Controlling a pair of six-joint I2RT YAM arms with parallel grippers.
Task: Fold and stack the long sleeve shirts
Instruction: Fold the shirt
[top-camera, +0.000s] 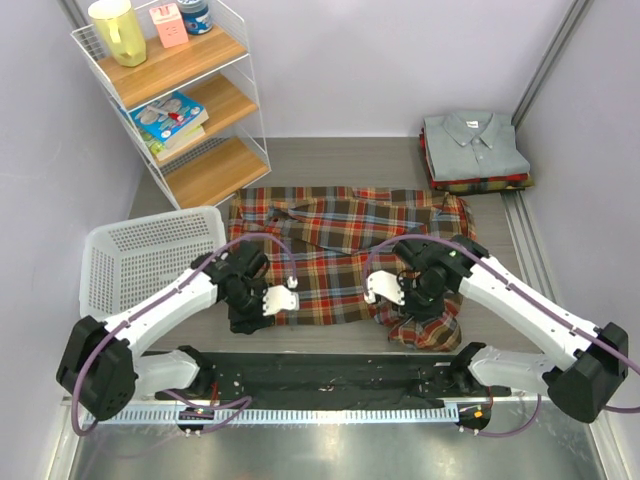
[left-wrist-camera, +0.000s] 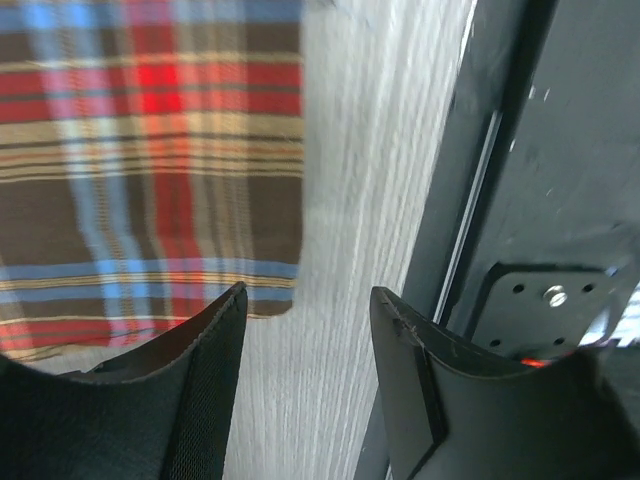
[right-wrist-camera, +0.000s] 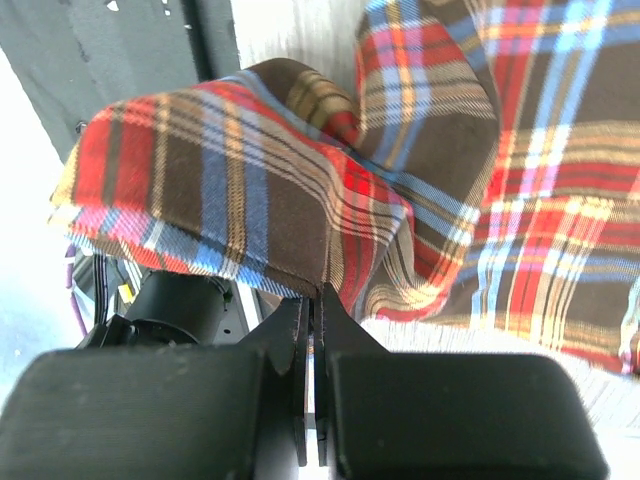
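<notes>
Plaid shirt: a large red, dark brown and cream plaid flannel shirt (top-camera: 330, 245) lies spread across the middle of the grey wood-grain table (top-camera: 340, 160). Its right end is bunched up toward 4 o'clock.
Left hand: the left hand (top-camera: 280, 299) sits at the shirt's 7 o'clock corner. The wrist view shows its black fingers (left-wrist-camera: 205, 360) spread with nothing between them, over bare table just beside the hem corner.
Right hand: the right hand (right-wrist-camera: 315, 300) is at the shirt's 5 o'clock side. Its tips are pressed together on a fold of the plaid cloth, which is held up off the table and drapes over to the left.
Folded stack: at 1 o'clock a grey collared shirt (top-camera: 473, 145) with buttons tops a pile of folded plaid ones, near the spread shirt's far right corner.
Basket: a white plastic mesh basket (top-camera: 150, 258) stands at 9 o'clock, beside the shirt's left edge.
Shelf: a white wire rack with wooden shelves (top-camera: 185, 95) stands at 11 o'clock.
</notes>
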